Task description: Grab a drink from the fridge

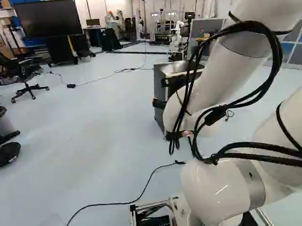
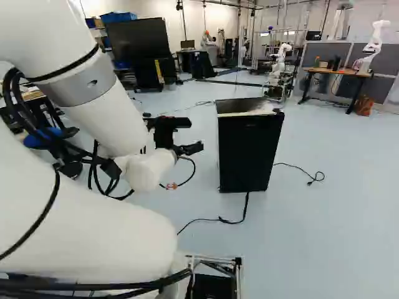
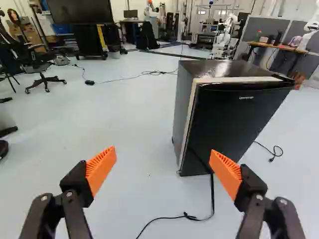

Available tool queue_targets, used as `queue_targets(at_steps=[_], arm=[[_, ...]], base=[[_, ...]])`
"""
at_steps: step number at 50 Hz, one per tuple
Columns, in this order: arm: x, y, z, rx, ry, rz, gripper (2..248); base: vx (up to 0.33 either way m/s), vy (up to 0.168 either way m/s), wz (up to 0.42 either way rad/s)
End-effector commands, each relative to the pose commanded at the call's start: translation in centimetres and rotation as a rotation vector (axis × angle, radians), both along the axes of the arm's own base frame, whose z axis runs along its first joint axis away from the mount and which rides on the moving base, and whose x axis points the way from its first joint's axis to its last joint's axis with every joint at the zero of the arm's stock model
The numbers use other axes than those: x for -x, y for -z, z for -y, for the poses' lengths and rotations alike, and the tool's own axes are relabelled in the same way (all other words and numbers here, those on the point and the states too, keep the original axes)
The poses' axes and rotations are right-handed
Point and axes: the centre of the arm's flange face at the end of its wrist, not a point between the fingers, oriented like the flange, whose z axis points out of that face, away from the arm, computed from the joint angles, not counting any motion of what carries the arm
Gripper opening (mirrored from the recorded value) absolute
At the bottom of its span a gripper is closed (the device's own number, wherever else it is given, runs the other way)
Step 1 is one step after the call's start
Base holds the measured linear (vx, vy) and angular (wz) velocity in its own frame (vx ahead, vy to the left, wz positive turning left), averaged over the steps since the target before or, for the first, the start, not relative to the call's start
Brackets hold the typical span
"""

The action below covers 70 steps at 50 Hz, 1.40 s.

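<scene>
Pale floor [image 2: 336,218] spreads under the black fridge [image 2: 249,152], a dark cable [image 3: 213,191] at its near foot; to its left, the pincer [image 2: 196,135] gapes wide, holding nothing.

Ahead of me, black boxy metal fridge [image 3: 224,129] stood on pale smooth floor [image 3: 124,114]. Thin black flexible cable [image 3: 213,191] lay before it. Farther behind: brown-topped rectangular table [image 2: 340,72] right, wide black flat screen [image 2: 138,38] left.

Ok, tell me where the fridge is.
The fridge stands on the floor, ahead of the gripper in the wrist view and to its right in the right base view.
</scene>
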Motion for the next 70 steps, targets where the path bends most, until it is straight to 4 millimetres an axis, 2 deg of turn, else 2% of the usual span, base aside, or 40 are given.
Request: queue_targets(at_steps=[70], arm=[[0.0, 0.0, 0.0, 0.0, 0.0, 0.0, 247]], base=[[0.0, 0.0, 0.0]])
